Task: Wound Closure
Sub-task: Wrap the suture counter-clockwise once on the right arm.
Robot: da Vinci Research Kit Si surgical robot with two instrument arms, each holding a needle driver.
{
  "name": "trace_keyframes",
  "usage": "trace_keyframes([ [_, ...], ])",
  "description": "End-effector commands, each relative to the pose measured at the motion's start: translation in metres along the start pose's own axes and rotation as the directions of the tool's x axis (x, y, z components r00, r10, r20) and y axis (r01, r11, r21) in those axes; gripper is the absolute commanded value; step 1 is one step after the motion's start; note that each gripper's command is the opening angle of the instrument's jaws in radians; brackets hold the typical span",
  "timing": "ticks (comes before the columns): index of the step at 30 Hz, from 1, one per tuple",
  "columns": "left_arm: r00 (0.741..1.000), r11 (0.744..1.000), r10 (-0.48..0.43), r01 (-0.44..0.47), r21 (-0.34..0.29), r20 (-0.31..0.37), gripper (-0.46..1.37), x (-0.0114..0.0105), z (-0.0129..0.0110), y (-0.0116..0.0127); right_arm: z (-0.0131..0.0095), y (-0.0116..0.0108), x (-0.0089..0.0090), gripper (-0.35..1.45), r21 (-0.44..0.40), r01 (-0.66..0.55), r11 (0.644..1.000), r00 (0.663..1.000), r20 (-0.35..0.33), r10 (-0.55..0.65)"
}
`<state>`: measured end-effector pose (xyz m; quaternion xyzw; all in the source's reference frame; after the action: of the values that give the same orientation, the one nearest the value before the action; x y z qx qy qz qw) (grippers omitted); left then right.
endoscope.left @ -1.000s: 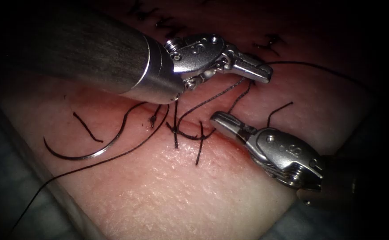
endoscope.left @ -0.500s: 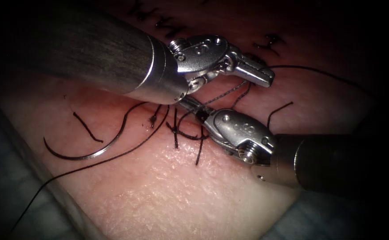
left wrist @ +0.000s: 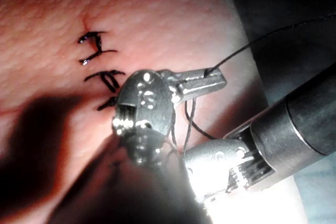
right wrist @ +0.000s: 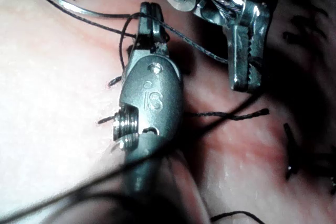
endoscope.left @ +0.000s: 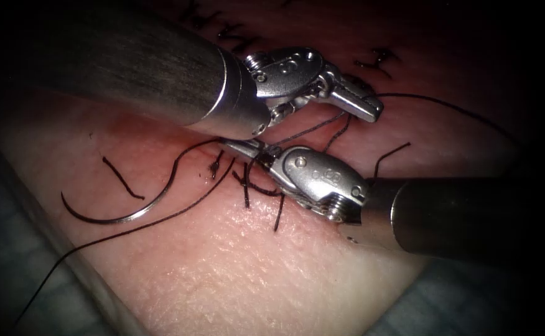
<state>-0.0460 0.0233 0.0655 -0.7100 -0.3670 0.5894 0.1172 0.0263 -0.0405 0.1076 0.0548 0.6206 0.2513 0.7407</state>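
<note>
**Inspector:** Status of claws?

**Operator:** My left claw (endoscope.left: 363, 106) is clenched on the thread (endoscope.left: 310, 127), just beyond the cut (endoscope.left: 263, 190). My right claw (endoscope.left: 241, 148) sits low over the cut, under my left shaft, and looks clenched on nothing, with the same strand only looped around it.

**Inspector:** Needle?

**Operator:** The needle (endoscope.left: 123, 216) is held by neither claw. It lies flat on the tissue (endoscope.left: 254, 267), well left of the cut and not driven in. My right claw points toward it and is, I judge, the nearer.

**Inspector:** Clearance?

**Operator:** There is bare tissue around the needle, with one cut end of thread (endoscope.left: 123, 180) beside it. The tissue's edge lies farther left of the cut.
</note>
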Motion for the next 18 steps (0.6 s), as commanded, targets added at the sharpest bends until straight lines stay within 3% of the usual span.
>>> trace_keyframes([
  [1, 1.0, 1.0, 0.001, -0.001, -0.015, -0.007, -0.35, 0.0, 0.0, -0.0001, 0.0001, -0.0001, 0.0, -0.35, 0.012, 0.004, 1.0, 1.0, -0.004, -0.004],
  [9, 0.998, 1.0, 0.014, -0.015, -0.017, -0.055, -0.35, -0.0008, -0.0009, -0.0009, 0.0003, -0.0011, 0.0, -0.35, 0.093, 0.022, 0.995, 0.998, -0.065, -0.016],
  [18, 0.989, 0.998, 0.065, -0.066, -0.008, -0.134, -0.35, -0.0023, -0.0029, -0.002, -0.0006, -0.0014, 0.0, -0.35, 0.122, 0.036, 0.992, 0.979, -0.203, -0.01],
])
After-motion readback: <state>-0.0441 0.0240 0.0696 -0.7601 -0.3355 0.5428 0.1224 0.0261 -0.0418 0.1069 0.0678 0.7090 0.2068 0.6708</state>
